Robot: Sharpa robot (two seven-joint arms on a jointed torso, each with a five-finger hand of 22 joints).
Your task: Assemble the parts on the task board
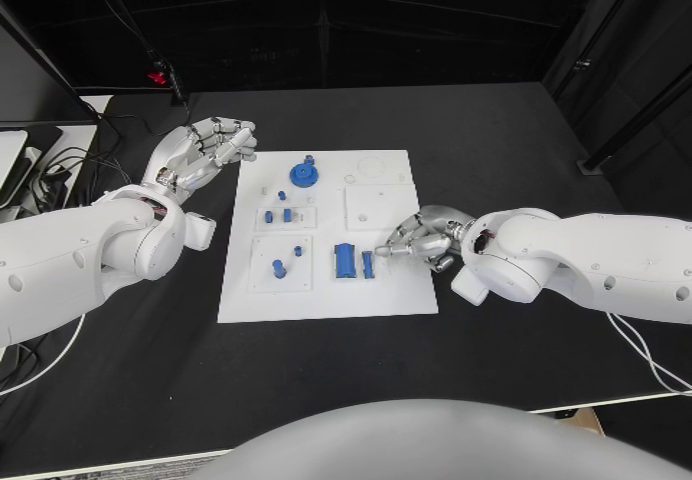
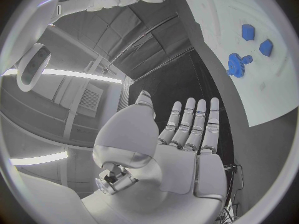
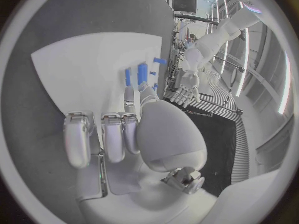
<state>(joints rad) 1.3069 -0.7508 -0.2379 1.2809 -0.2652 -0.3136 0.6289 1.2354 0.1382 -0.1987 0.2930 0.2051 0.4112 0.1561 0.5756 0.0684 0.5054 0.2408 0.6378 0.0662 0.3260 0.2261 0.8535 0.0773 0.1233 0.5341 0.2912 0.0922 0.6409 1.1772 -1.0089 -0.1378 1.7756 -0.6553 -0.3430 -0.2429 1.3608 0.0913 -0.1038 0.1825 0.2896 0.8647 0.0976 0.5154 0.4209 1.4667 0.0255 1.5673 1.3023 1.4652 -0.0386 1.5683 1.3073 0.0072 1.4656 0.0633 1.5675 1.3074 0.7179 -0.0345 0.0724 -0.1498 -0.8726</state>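
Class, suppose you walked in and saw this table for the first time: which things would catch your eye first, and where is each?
The white task board lies mid-table, dotted with small blue parts; the blue gear near its far edge stands out most. The right hand reaches over the board's right edge toward two upright blue blocks. The left hand hovers open, off the board's far left corner.

The left hand holds nothing, fingers straight, beside the task board bearing a blue gear.

Parts lie on the task board, mid-table, between both hands.
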